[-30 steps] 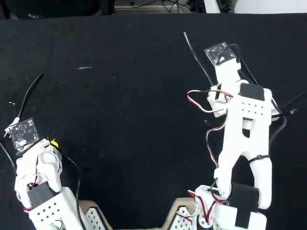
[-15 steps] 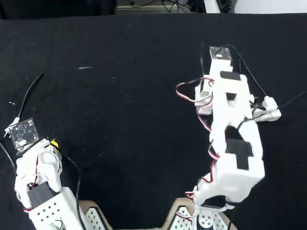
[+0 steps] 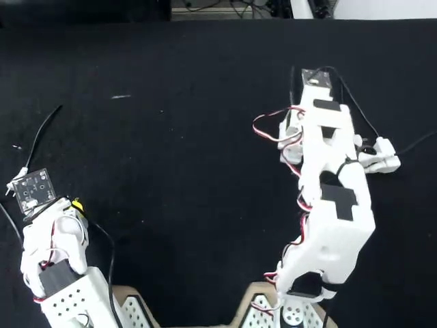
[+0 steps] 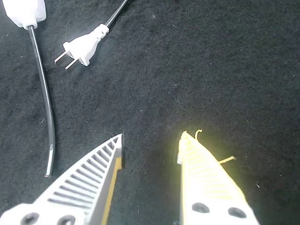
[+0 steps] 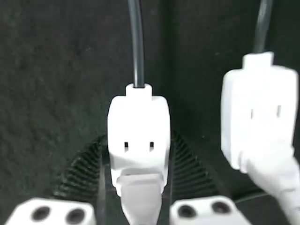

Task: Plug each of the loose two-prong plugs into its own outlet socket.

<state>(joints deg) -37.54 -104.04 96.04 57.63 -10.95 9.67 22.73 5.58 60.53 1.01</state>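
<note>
Left claw [image 4: 151, 136] hangs half open over the worktop [image 4: 225, 70], nothing in it. Near it lies the plug [image 4: 83, 47], flat on the cloth with its prongs bare. That one's clearly not in yet! Just beside the plug sits a white cable end [image 4: 22, 11], probably its socket, though I can't be sure.

Well apart from the plug, my right claw [image 5: 138, 140] is closed round a socket [image 5: 138, 112], slots facing me. A white piece [image 5: 138, 192] butts against its near end, and I can't tell whether that's a plug going in. A second socket [image 5: 258, 122] lies farther still from the plug.

My read: one plug certainly left, and the job's past midway.
</note>
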